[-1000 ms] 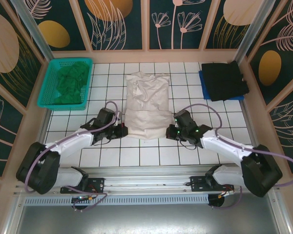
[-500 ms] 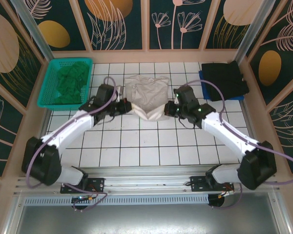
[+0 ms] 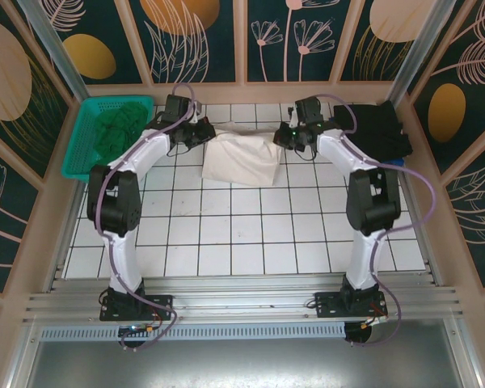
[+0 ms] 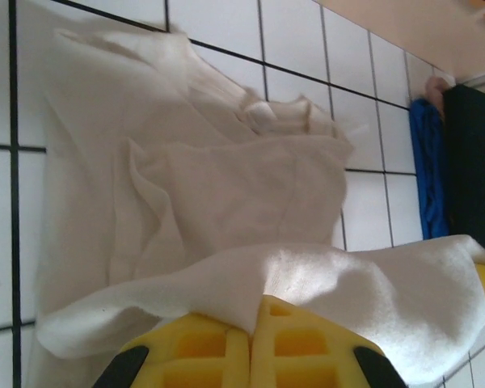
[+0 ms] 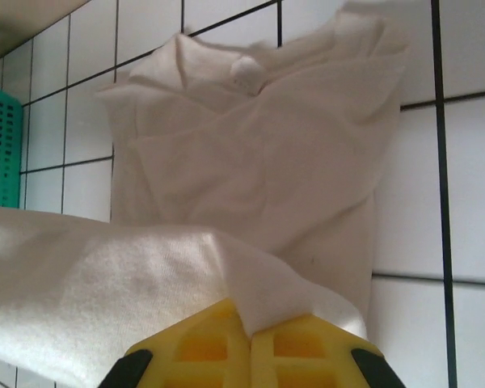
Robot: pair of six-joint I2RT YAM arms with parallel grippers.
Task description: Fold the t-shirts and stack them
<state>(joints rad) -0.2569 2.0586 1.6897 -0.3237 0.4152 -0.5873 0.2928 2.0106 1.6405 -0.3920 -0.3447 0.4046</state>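
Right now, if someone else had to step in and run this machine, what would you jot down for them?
Grippers: the left gripper and the right gripper are each shut on a corner of the cream-white t-shirt.
Things: that shirt lies mid-table toward the back, doubled over, its top layer held at the far end. The black t-shirt sits folded on a blue cloth, far right. The dark green t-shirt is crumpled in the teal basket, far left.
Done: black appears folded.
Left: release, finish the cream-white, fold the green, stack.

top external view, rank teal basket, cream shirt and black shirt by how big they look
1. teal basket
2. black shirt and cream shirt: too alike in size to rank
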